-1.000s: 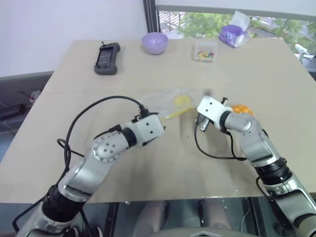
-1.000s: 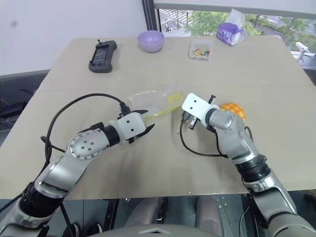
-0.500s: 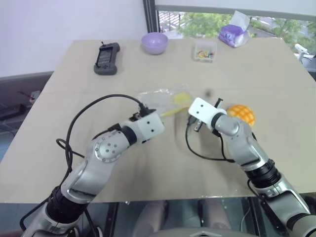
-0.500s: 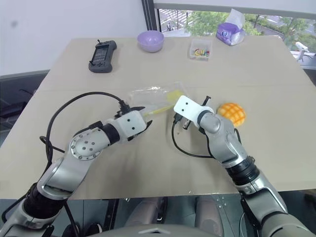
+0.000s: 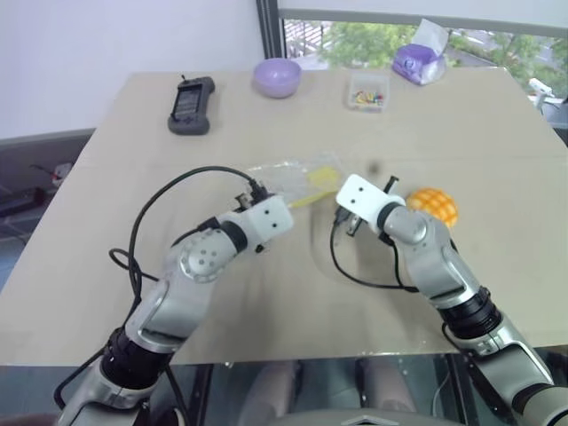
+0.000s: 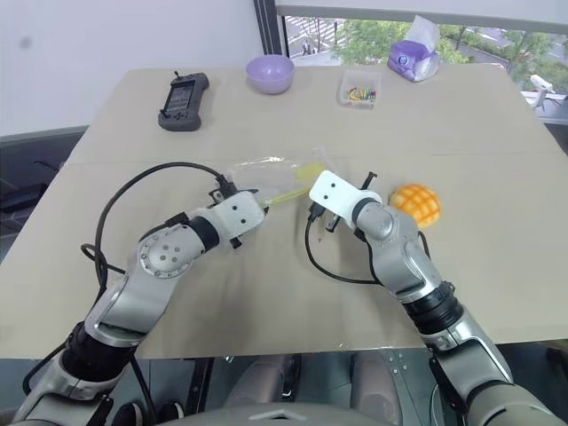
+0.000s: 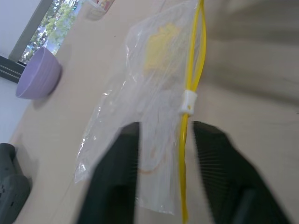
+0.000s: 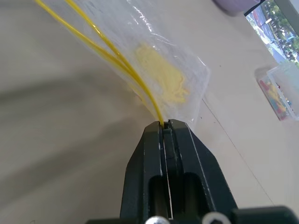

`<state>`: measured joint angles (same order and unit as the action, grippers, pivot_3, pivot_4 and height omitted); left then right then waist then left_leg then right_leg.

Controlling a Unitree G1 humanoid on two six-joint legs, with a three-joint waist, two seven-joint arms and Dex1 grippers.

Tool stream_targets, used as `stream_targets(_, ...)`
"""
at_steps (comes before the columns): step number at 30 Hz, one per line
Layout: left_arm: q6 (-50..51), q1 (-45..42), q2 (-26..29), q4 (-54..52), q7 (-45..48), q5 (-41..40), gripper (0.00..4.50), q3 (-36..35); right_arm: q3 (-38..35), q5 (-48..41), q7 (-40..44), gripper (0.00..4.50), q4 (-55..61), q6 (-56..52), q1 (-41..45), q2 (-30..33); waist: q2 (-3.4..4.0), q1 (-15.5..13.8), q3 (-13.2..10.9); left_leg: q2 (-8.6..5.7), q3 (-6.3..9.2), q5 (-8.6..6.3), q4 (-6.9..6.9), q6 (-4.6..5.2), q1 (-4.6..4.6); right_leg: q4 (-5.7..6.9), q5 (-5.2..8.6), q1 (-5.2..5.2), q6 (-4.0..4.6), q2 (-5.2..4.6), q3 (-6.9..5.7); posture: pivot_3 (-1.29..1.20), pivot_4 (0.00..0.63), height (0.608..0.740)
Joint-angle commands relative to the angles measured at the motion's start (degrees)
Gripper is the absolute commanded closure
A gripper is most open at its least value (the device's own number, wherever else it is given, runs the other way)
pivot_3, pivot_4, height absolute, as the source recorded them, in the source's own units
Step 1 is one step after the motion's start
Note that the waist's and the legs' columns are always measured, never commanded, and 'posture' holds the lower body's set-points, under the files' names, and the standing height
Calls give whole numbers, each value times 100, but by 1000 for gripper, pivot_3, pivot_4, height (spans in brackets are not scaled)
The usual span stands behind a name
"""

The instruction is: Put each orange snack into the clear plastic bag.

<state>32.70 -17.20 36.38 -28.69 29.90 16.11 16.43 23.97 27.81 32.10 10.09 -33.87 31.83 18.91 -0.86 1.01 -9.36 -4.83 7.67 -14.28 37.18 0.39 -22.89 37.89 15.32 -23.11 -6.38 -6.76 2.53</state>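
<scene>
Near the middle of the tabletop (image 5: pixel 133 142), the left gripper (image 7: pixel 166 154) has been brought up to the clear plastic bag (image 5: pixel 297 182), its fingers still parted astride the yellow zip strip, narrower than a second ago, so a two-handed opening looks near. One end of that strip is pinched by the shut right gripper (image 8: pixel 164 128); the bag's long axis runs towards the left edge. The orange snack (image 5: pixel 433 204) lies outside the bag, towards the right edge.

The head's two eyes looked forward and down over the worktop (image 5: pixel 133 115) from above, sharing nearly the same scene. Each wrist camera sat close and low, looking along its own claw at the clear plastic bag (image 7: pixel 149 88), from opposite ends.
</scene>
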Motion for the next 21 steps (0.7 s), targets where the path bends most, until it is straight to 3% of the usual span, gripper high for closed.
stream_targets(1,-108,-55,-46,-53,-37,130,4394,-69,-38,20,-15,4500,263,-7,45,-23,0,-1,0,0,0,0,0,0,0,0,0,0,0,0,0,0,150,740)
stream_targets(10,-190,-73,-173,81,-73,193,4394,-99,-36,-159,195,4500,399,-42,-13,-42,0,-1,0,0,0,0,1,0,0,1,0,0,0,0,1,0,150,740)
stream_targets(13,-178,-68,-252,122,-77,164,4500,-132,-100,-200,220,3751,555,2,-19,11,0,0,0,0,0,0,1,0,0,1,0,0,0,0,1,0,150,740)
stream_targets(18,-270,-78,-316,239,-61,166,4500,-135,-203,-414,486,1337,829,17,-129,198,-1,-5,0,0,0,0,3,0,0,2,0,0,0,-1,1,0,150,740)
stream_targets(21,-371,-91,-322,351,-60,153,4500,-155,-663,-1094,747,1337,1312,-557,-214,-81,-1,5,0,1,0,0,3,0,-2,4,0,0,0,0,1,0,150,740)
